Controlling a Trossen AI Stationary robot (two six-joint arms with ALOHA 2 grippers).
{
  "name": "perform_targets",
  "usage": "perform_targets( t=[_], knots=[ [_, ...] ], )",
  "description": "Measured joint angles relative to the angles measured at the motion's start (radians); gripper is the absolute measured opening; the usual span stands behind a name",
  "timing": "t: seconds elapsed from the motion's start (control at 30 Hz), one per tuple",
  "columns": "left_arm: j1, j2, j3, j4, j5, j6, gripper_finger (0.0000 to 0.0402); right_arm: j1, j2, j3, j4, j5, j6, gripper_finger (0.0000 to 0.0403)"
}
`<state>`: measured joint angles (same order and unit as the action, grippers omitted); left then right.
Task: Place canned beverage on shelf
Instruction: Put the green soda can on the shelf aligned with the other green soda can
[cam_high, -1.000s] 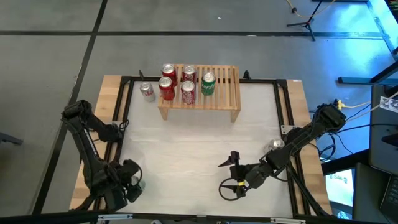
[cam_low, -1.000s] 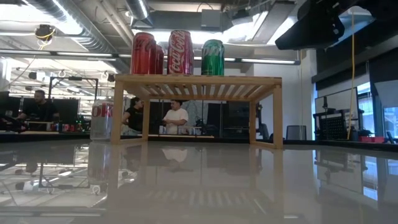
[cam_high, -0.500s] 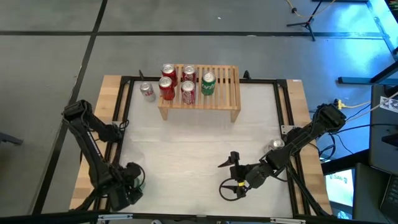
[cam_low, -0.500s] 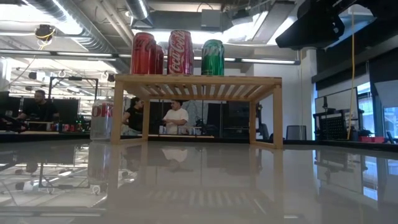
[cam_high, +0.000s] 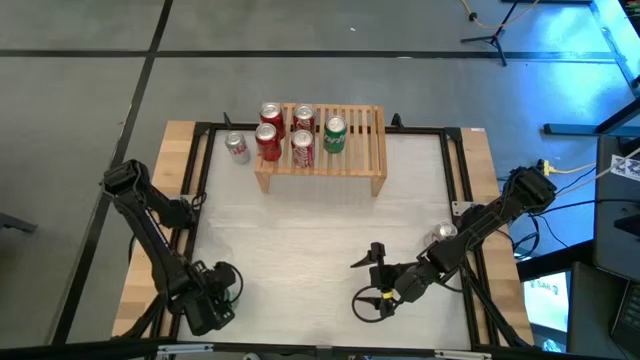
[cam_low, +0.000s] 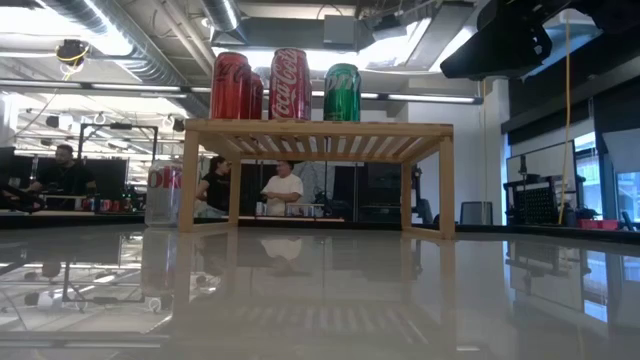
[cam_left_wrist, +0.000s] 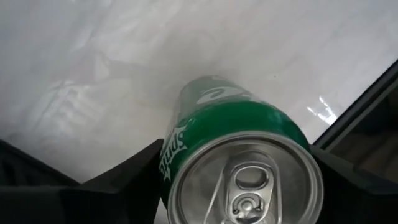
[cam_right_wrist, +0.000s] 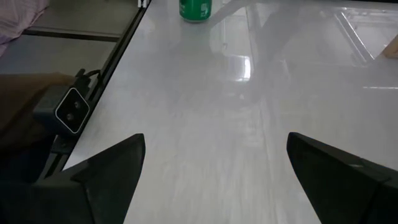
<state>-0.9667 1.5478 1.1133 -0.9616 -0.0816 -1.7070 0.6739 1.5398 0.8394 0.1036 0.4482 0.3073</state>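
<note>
Left wrist view: left gripper (cam_left_wrist: 239, 186) straddles a green can (cam_left_wrist: 239, 162), one dark finger (cam_left_wrist: 127, 177) on each flank; whether they pinch it cannot be told. Table's black edge rail (cam_left_wrist: 357, 102) runs just beside. High view: shelf (cam_high: 352, 150) stands far across the table, five cans on its slats, bare slats toward its right end; another can (cam_high: 236, 146) sits beside its left leg. Right gripper (cam_high: 378, 280) spread wide, clear tabletop ahead.
</note>
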Motion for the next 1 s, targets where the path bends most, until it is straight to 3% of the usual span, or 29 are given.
perform_targets(
  t=[0.27, 0.6, 1.0],
  knots=[
    [0.084, 0.002, 0.026, 0.009, 0.02, 0.134, 0.0282, 0.0, 0.0, 0.0, -0.01, -0.004, -0.001, 0.0386],
    [0.254, 0.002, 0.17, 0.014, -0.093, 0.485, 0.0284, 0.0, 0.001, 0.0, -0.042, -0.004, 0.003, 0.0386],
    [0.508, 0.188, 0.348, 0.01, -0.036, 0.974, 0.0285, 0.0, 0.001, 0.001, -0.066, -0.004, 0.008, 0.0386]
  ],
)
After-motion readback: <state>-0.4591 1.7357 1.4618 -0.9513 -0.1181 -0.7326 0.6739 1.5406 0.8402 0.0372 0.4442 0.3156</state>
